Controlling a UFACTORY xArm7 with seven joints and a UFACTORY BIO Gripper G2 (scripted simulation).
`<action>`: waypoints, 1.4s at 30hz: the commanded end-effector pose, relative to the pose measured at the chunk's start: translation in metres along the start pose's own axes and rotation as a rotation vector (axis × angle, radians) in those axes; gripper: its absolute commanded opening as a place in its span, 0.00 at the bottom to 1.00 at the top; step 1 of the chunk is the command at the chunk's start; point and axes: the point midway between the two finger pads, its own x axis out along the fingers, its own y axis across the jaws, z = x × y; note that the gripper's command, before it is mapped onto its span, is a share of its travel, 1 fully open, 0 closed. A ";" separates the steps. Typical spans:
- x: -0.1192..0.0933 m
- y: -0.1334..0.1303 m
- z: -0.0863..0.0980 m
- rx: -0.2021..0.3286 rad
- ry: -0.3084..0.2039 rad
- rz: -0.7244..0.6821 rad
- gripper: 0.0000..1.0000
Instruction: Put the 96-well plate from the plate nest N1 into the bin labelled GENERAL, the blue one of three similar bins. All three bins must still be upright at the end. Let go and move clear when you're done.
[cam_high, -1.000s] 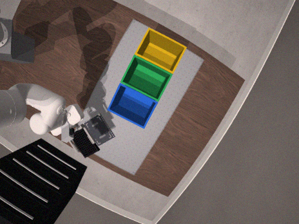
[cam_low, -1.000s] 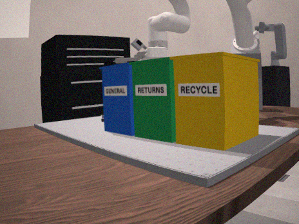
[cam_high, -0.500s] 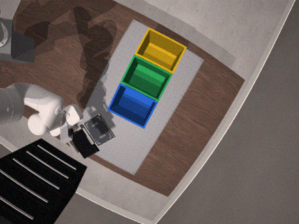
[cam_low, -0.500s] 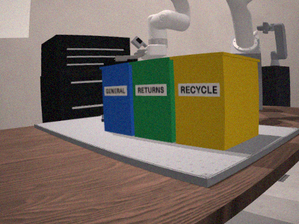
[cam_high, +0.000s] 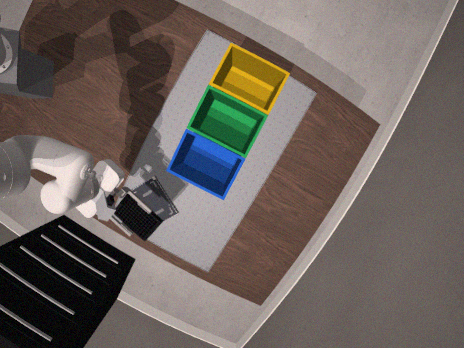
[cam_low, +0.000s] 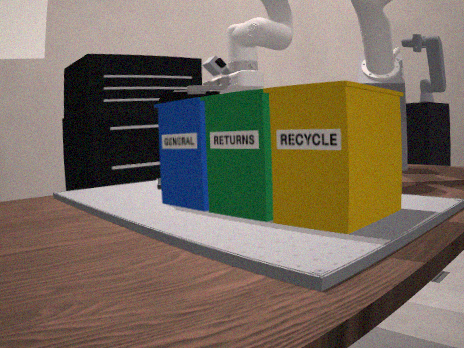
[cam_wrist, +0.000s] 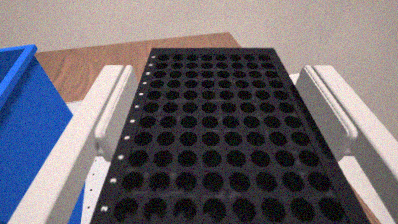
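- The black plate (cam_high: 137, 217) (cam_wrist: 210, 122) is in the gripper (cam_high: 140, 214) (cam_wrist: 226, 107), whose fingers are clamped on its long sides.
- It is near the bench's lower edge in the top view, its long axis running roughly along that edge, one short end toward the bench's bottom corner.
- Blue bin (cam_high: 206, 165) (cam_low: 182, 165) (cam_wrist: 37, 120), nearest the plate: upright, bare inside.
- Green bin (cam_high: 228, 121) (cam_low: 237, 165), middle, and yellow bin (cam_high: 250, 80) (cam_low: 310, 175), nearest the bench's upper edge: upright, bare inside.

From where I stood, the gripper (cam_high: 131, 215) (cam_low: 204, 90) (cam_wrist: 226, 107) and the black 96-well plate (cam_high: 139, 218) (cam_low: 186, 96) (cam_wrist: 212, 129) in its grasp had gone up a little over that last second. The plate's dark edge had come into sight above the rim of the blue bin (cam_high: 206, 164) (cam_low: 183, 170) (cam_wrist: 30, 130). Seen from overhead, the plate had also shifted slightly, ending a bit nearer the bins than it had been.
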 end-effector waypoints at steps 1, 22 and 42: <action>0.005 0.016 0.001 0.000 -0.007 0.171 0.00; 0.016 0.075 -0.001 0.000 -0.007 0.278 0.00; 0.026 0.130 -0.003 0.000 -0.007 0.278 0.00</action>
